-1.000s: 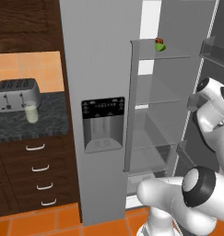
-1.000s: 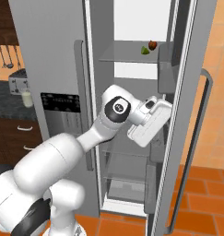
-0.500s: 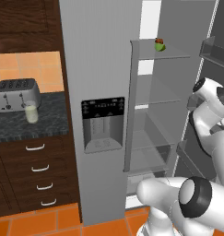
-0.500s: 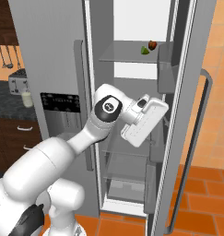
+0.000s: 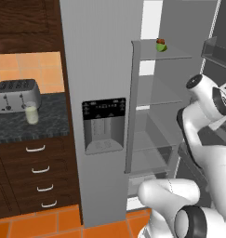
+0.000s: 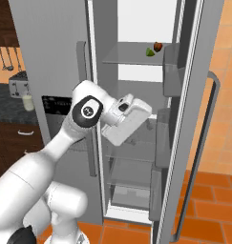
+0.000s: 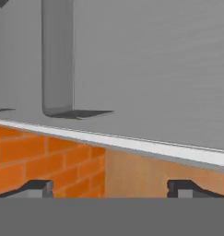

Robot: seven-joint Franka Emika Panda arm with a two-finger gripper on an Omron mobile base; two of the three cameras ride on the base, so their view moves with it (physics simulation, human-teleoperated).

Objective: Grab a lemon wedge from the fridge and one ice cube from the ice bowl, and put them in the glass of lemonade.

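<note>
The gripper (image 7: 111,188) stands spread wide and empty, its fingertips (image 7: 37,187) far apart in the hand view, with the hand low beside the open door (image 6: 196,109) of the fridge (image 5: 100,69). From there the rise to the top shelf (image 6: 131,59) is long and narrow — a careless swing could knock the door bins (image 6: 171,71) or shelf edges. Far back on that shelf, the wedge (image 6: 149,52) sits touching or just beside a reddish fruit (image 6: 158,46) — wide jaws could catch both or push the wedge out of reach.
</note>
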